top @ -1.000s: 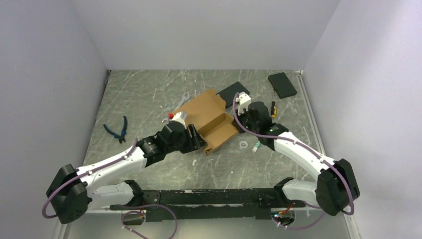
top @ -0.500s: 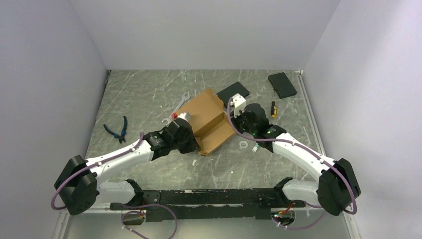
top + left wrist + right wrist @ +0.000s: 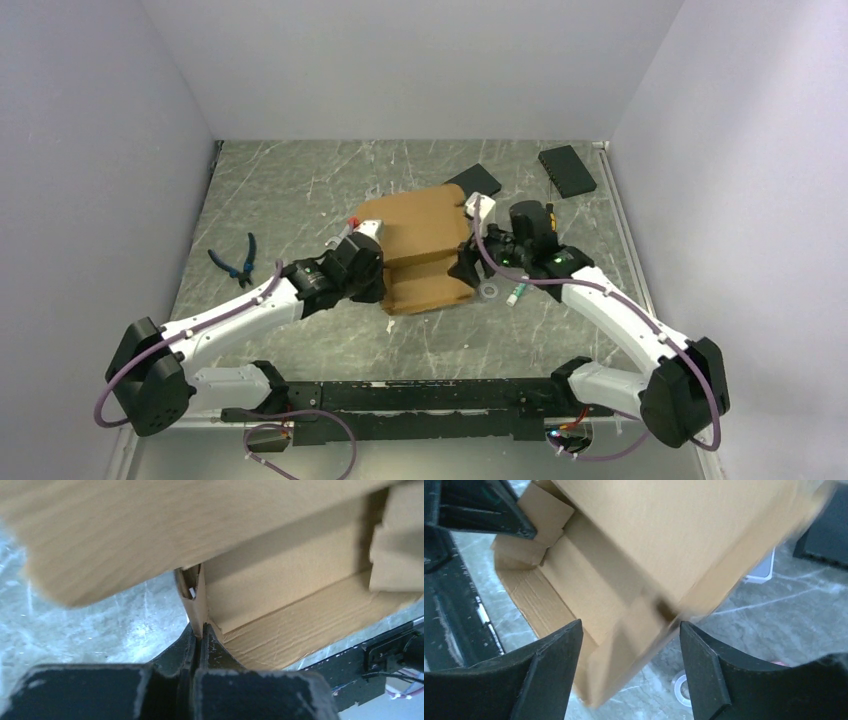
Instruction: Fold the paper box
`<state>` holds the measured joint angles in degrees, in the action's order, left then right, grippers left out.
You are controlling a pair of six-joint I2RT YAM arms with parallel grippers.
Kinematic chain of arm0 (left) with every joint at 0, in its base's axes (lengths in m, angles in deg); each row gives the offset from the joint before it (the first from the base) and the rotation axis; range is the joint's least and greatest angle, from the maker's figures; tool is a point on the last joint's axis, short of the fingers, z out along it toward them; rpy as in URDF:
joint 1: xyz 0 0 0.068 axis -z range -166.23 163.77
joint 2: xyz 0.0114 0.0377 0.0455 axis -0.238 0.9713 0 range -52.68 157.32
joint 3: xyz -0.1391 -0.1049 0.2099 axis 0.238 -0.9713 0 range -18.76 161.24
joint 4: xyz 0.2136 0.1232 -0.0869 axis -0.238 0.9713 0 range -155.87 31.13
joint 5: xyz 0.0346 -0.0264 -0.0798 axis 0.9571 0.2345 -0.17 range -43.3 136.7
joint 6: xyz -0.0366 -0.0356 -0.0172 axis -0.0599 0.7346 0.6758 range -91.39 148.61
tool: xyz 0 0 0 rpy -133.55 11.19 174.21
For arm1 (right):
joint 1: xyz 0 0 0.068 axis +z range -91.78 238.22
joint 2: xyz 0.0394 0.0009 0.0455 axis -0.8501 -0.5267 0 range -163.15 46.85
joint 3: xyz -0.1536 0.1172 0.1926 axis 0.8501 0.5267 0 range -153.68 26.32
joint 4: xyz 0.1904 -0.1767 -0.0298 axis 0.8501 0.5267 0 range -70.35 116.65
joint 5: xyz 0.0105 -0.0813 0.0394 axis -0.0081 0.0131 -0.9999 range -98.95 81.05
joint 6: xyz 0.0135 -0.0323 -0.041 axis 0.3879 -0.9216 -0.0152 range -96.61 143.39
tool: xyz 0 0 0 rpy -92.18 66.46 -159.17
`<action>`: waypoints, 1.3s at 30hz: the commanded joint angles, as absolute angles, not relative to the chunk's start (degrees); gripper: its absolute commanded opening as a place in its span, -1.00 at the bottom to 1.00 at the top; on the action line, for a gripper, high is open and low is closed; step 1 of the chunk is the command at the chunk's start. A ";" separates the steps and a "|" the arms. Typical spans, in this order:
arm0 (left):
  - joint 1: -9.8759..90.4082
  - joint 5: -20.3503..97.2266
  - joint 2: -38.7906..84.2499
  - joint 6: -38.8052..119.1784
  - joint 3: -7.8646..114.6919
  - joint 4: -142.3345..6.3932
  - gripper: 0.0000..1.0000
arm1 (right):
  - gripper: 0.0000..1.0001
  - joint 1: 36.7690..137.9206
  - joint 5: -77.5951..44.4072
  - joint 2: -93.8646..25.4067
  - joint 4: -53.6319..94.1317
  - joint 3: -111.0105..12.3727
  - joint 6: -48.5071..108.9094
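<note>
Paper box held half-folded
Left hand clenched on its side-wall edge; right hand released, fingers straddling the opposite corner; pliers well apart on the surface.

desk: grey marbled top on my feed.
paper box: brown, at centre.
pliers: blue handles, 9 o'clock.
black slab: 1 o'clock, just behind the box.
second black slab: 2 o'clock, far corner.
white ring: 4 o'clock, beside the box.

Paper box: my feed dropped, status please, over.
Left gripper shut on paper box wall. Right gripper open, straddling its corner. White ring close beside it.
</note>
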<state>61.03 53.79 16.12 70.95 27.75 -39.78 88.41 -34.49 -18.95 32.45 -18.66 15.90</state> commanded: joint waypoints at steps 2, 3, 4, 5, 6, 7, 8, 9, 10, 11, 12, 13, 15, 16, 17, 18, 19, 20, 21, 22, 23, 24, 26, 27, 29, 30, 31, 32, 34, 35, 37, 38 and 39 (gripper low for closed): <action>61.29 56.93 13.96 56.94 33.07 -33.26 -1.00 | 0.64 80.54 -53.47 -13.18 38.05 -23.50 8.25; 61.28 56.89 14.21 54.76 33.62 -32.23 -1.00 | 0.77 79.37 -54.57 -12.49 38.20 -23.32 8.16; 61.27 57.09 14.40 53.49 34.17 -31.20 -1.00 | 0.96 78.56 -55.17 -12.10 38.06 -23.23 8.53; 61.31 57.22 14.77 52.16 34.73 -30.19 -1.00 | 0.99 77.72 -55.91 -12.06 37.61 -23.25 9.47; 61.31 57.19 15.00 50.55 35.19 -29.90 -1.00 | 0.99 76.81 -56.60 -12.09 36.92 -23.11 10.74; 61.28 57.21 15.26 49.60 35.69 -29.25 -1.00 | 0.99 76.01 -57.32 -12.33 36.01 -22.90 11.93; 61.27 57.32 15.41 48.66 35.96 -29.06 -1.00 | 0.99 75.11 -57.87 -12.57 34.98 -22.30 13.40; 61.28 57.38 15.41 48.20 36.00 -29.04 -1.00 | 1.00 74.49 -57.45 -12.80 33.34 -21.58 15.67; 61.30 57.78 15.29 48.03 35.86 -29.16 -1.00 | 1.00 73.88 -57.13 -13.08 31.49 -20.79 18.13; 61.27 58.02 15.12 48.00 35.64 -29.40 -1.00 | 0.99 73.05 -58.02 -13.58 29.66 -20.06 20.45; 61.24 58.20 14.91 48.03 35.37 -29.72 -1.00 | 1.00 72.46 -58.39 -14.04 28.92 -19.37 21.58; 61.26 58.31 14.57 48.22 34.92 -30.33 -1.00 | 0.99 72.11 -58.47 -14.41 26.53 -18.42 23.91; 61.31 58.15 13.93 48.91 33.96 -32.02 -1.00 | 0.99 71.85 -58.14 -14.94 24.04 -16.53 27.41; 61.26 57.72 13.67 49.11 33.45 -32.89 -1.00 | 0.99 71.84 -57.68 -15.53 23.13 -15.97 28.41; 61.30 57.20 13.46 49.21 33.04 -33.70 -1.00 | 0.99 71.91 -57.68 -16.23 21.79 -15.31 29.62; 61.25 56.79 13.43 49.30 32.68 -34.38 -1.00 | 0.98 71.93 -57.68 -16.92 21.05 -14.90 30.69; 61.31 56.60 13.53 49.45 32.44 -34.70 -1.00 | 0.94 71.93 -57.34 -17.73 20.80 -14.75 31.56; 61.28 56.51 13.72 49.70 32.28 -34.97 -1.00 | 0.91 71.93 -57.23 -18.42 20.88 -14.88 31.90; 61.31 56.37 13.99 50.13 32.23 -35.13 -1.00 | 0.86 71.93 -57.16 -18.93 20.90 -15.10 32.55; 61.24 56.23 14.53 50.52 32.16 -35.26 -1.00 | 0.72 71.93 -56.97 -18.99 20.45 -15.10 33.40; 61.25 56.13 15.04 50.95 32.07 -35.66 -1.00 | 0.55 71.99 -56.53 -18.89 20.00 -14.90 34.27; 61.26 56.01 15.61 51.60 31.90 -36.04 -1.00 | 0.40 72.08 -55.74 -18.40 18.68 -14.46 35.29; 61.36 56.02 16.74 53.04 31.70 -36.88 -1.00 | 0.03 72.31 -53.87 -17.57 17.37 -13.94 36.42; 61.39 56.12 17.35 53.80 31.63 -37.24 -1.00 | -0.14 72.43 -52.72 -17.35 17.58 -14.00 36.47; 61.82 56.55 18.56 55.34 31.69 -37.96 -1.00 | -0.45 72.62 -50.36 -17.07 17.76 -14.02 36.71; 61.98 56.81 19.12 56.00 31.76 -38.31 -1.00 | -0.62 72.63 -49.43 -17.14 18.06 -14.03 36.70; 62.13 57.04 19.61 56.75 31.92 -38.54 -1.00 | -0.76 72.69 -48.64 -17.26 18.20 -14.10 36.62; 62.33 57.44 20.04 57.59 32.07 -38.62 -1.00 | -0.89 72.79 -48.14 -17.45 18.36 -14.11 36.52; 62.39 58.16 20.50 59.12 32.30 -38.58 -0.97 | -1.00 72.98 -47.47 -17.25 18.68 -14.20 36.41; 62.42 58.51 20.49 59.82 32.24 -38.70 -0.92 | -1.00 72.98 -47.45 -17.00 18.69 -14.14 36.46; 62.38 58.73 20.09 61.31 31.66 -39.35 -0.78 | -1.00 73.14 -47.33 -16.22 18.45 -14.04 36.52; 62.35 58.99 19.69 62.05 31.16 -39.96 -0.71 | -1.00 73.16 -47.54 -16.05 18.41 -14.03 36.52; 62.36 59.16 19.23 62.38 30.59 -40.71 -0.63 | -1.00 73.16 -47.70 -15.90 18.42 -14.03 36.49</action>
<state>61.99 57.68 20.86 58.08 31.79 -36.37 72.79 -48.90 -18.10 21.09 -14.11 36.05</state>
